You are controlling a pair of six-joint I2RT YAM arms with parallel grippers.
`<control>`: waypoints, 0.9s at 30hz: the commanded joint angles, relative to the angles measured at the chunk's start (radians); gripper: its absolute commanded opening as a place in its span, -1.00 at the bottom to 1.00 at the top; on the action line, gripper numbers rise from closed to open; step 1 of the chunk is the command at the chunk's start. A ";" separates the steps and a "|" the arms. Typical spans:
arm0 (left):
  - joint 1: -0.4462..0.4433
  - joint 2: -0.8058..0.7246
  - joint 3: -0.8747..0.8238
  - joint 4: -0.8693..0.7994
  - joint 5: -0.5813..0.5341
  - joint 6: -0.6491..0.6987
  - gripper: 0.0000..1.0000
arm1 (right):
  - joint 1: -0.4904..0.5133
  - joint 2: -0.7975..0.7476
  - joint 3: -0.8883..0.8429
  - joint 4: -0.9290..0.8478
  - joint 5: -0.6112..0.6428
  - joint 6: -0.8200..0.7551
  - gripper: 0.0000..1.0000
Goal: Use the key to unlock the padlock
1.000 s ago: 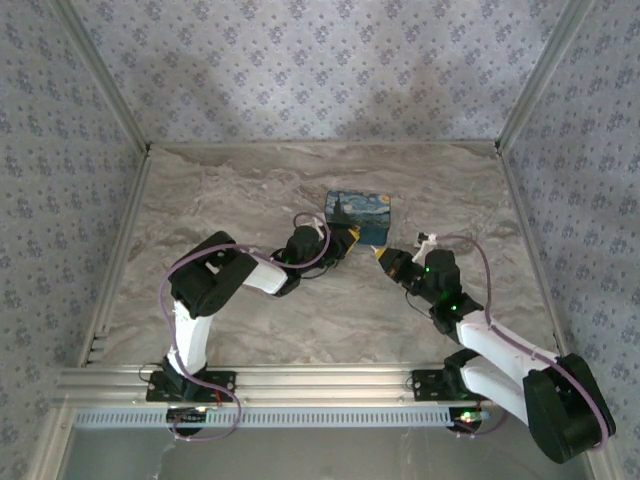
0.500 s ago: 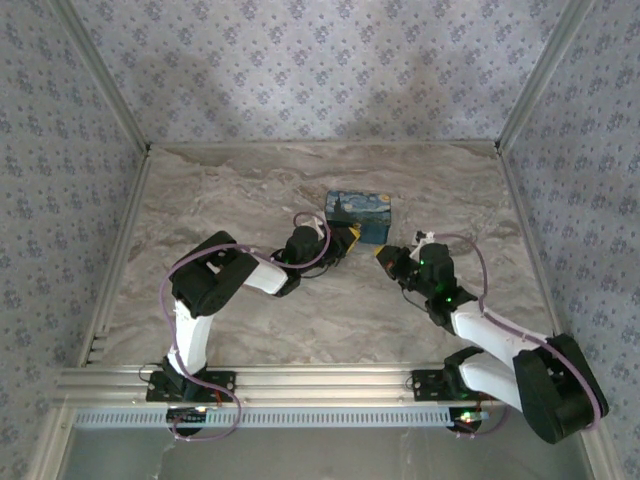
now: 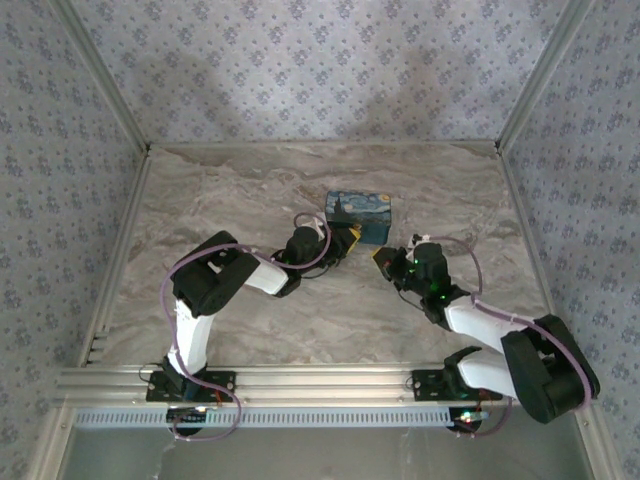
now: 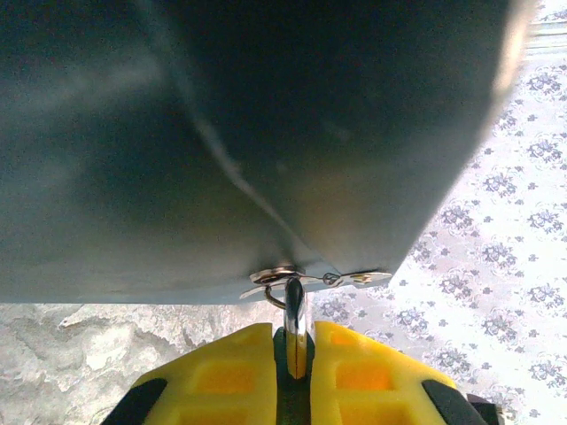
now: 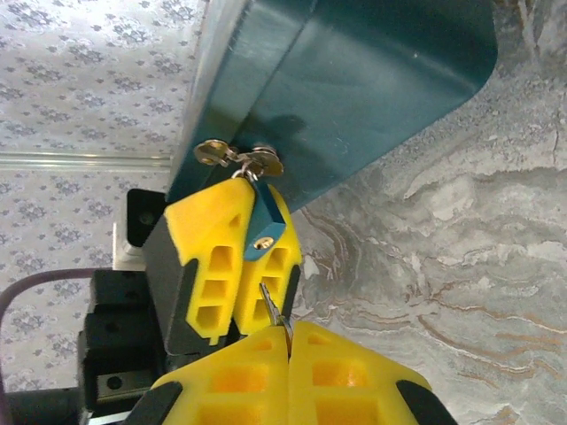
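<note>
Padlock (image 5: 266,223), hanging from the box (image 3: 362,215) toward the worktop's (image 3: 250,190) far edge, sits clamped in the left gripper (image 4: 295,335), while the right gripper (image 5: 288,336) pinches the key (image 5: 273,310) near it.

Overhead looks down; wrist cameras, close, apparently share the box (image 5: 372,80).

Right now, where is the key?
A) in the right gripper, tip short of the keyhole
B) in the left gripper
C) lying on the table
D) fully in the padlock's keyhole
A: the right gripper pinches the key, its tip just short of the padlock that the left gripper clamps.
</note>
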 commanded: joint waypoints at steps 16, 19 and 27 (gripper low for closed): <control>-0.009 0.020 0.009 0.092 0.013 -0.012 -0.85 | 0.024 0.095 0.053 0.089 0.022 0.024 -1.00; -0.010 0.022 0.012 0.092 0.013 -0.013 -0.85 | 0.025 0.105 0.058 0.093 0.026 0.025 -1.00; -0.010 0.023 0.012 0.094 0.013 -0.012 -0.85 | 0.026 0.133 0.067 0.100 0.019 0.022 -1.00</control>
